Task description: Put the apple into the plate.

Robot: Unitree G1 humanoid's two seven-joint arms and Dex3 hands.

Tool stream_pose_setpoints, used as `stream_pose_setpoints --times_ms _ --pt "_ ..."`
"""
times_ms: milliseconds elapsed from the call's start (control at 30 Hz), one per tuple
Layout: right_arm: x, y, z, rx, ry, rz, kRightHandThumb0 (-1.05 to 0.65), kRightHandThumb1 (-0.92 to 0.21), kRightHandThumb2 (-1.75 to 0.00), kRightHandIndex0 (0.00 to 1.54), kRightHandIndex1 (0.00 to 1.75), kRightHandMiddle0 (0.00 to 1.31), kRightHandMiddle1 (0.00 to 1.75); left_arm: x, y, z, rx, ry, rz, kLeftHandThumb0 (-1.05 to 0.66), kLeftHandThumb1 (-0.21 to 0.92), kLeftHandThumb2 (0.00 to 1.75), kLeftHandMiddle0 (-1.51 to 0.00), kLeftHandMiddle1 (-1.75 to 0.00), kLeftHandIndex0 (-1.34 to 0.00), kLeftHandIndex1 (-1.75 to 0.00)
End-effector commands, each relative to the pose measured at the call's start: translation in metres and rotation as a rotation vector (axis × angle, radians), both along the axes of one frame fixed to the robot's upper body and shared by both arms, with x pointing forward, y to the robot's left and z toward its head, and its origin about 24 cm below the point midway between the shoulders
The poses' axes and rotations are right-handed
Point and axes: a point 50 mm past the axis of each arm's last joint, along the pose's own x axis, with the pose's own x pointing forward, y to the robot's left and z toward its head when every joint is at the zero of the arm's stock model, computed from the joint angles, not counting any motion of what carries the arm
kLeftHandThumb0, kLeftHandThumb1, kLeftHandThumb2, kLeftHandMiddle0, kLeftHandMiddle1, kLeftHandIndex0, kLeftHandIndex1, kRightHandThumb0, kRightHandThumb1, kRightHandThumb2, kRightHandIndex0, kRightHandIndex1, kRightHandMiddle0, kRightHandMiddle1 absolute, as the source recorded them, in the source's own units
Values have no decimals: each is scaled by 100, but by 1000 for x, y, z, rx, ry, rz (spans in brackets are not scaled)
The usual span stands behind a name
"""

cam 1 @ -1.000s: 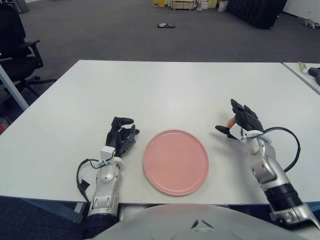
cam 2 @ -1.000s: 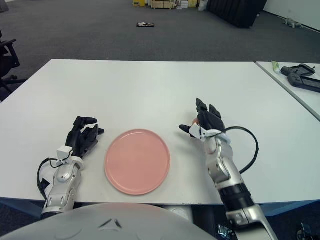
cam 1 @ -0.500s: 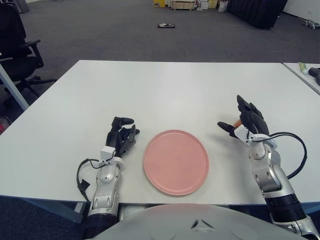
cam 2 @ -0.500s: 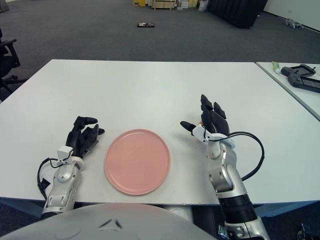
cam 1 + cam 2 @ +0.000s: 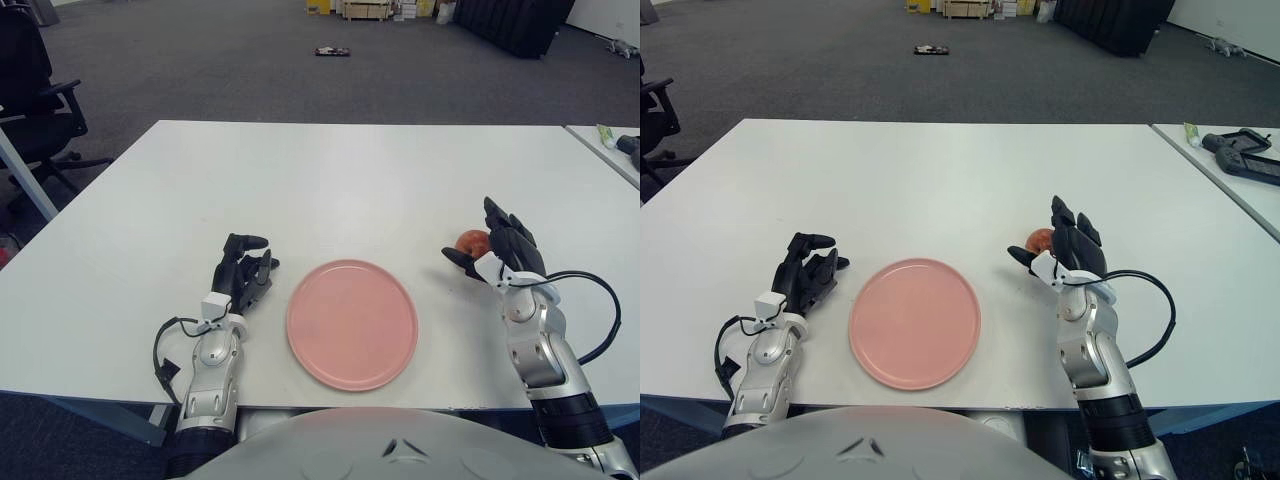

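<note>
Nearest the camera, the plate [image 5: 352, 323] sits close to the front edge of the desk [image 5: 330, 175], pink and with nothing on it.

The left robot hand [image 5: 243, 273] is parked just left of it, resting on the desk with its fingers loosely curled and holding nothing. Looks idle to me.

The right robot hand [image 5: 498, 250] is on the other side, a bit right of the plate and slightly farther back. Its fingers are spread, thumb [image 5: 457, 257] sticking out toward the plate.

The apple [image 5: 473, 242] is right there at the hand, small and reddish, peeking out just past the thumb on the desk. It's tucked against the palm side, but I honestly can't tell if the fingers are touching it or just hovering next to it. They aren't wrapped around it, that much is clear.

So my read: this is the reach/grasp step, nothing has been picked up. The apple is beside the plate, not on it, with a gap of bare desk between them.

Next move would be closing the fingers and thumb around the apple for a solid hold, lifting it clear, then swinging left over the plate and setting it down. It's round, so a sloppy close could just nudge it and send it rolling off.
</note>
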Motion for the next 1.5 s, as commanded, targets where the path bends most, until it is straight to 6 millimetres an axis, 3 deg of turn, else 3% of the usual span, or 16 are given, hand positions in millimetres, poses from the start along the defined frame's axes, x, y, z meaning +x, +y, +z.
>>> stream_pose_setpoints --times_ms 0,967,1467 --pt "3 -6 -9 12 19 -33 -85 -85 -33 0 0 0 0 -1 1 -4 1 34 2 -35 86 62 -52 -131 -23 -175" --pt "19 -18 -59 72 235 -140 -83 -82 -37 0 0 0 0 -3 4 -2 12 30 2 -35 85 63 -51 -131 -23 -175" --pt "26 -11 -60 38 236 -116 -78 -77 -48 0 0 0 0 -4 4 -2 5 38 15 -35 88 59 -51 -130 -22 -175"
